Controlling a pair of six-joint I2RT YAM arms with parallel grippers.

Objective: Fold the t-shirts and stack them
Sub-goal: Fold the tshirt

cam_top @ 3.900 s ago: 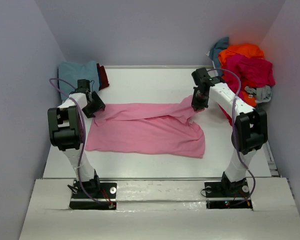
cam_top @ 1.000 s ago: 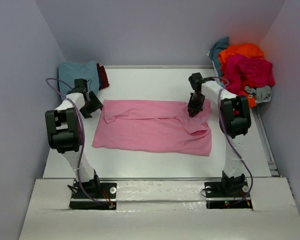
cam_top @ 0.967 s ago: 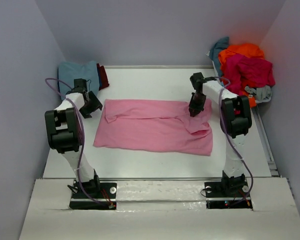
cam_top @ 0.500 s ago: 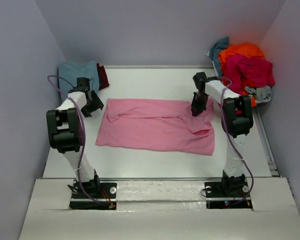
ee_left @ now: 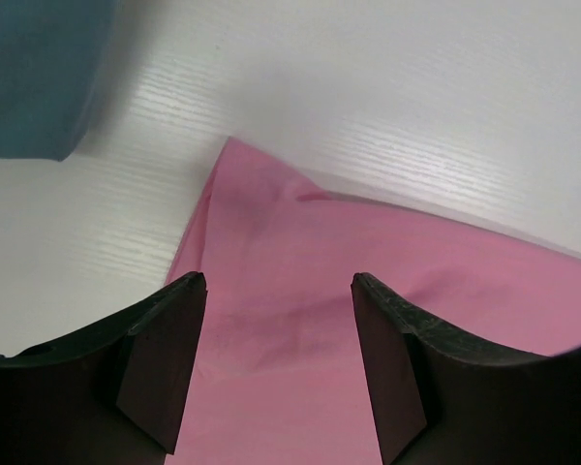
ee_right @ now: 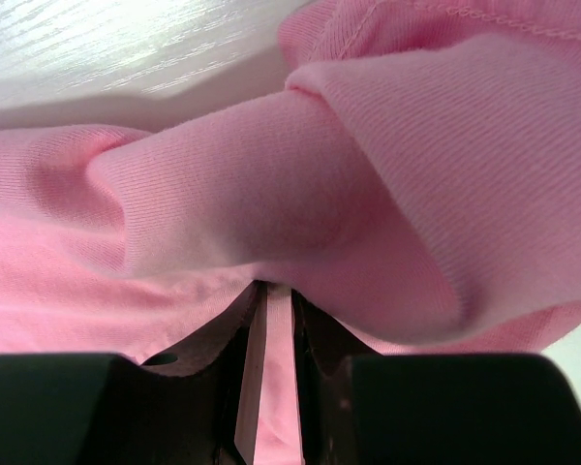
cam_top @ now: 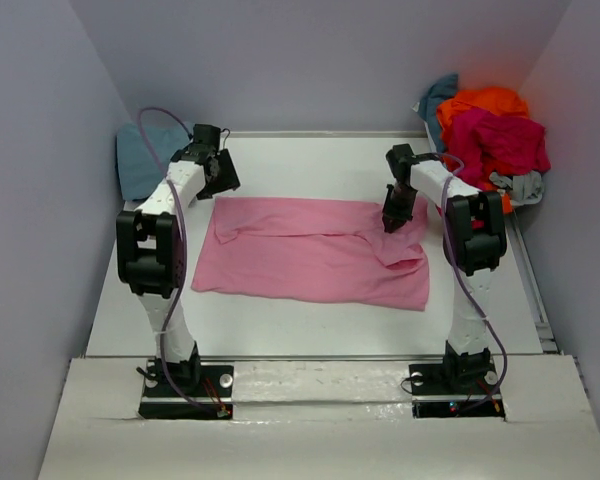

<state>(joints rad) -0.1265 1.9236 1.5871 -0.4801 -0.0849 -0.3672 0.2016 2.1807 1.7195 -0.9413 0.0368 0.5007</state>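
Right pincer [cam_top: 393, 221] clenched the pink t-shirt [cam_top: 310, 258] at its far right corner; left pincer [ee_left: 279, 291] hung released over the far left corner, the shirt's long axis running left to right across the table [cam_top: 310, 165].

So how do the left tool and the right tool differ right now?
The left tool stands open and holds nothing; the right tool is shut on a bunched fold of the pink t-shirt. The left tool is by the shirt's far left corner, the right tool at its far right end. Both point down at the same shirt.
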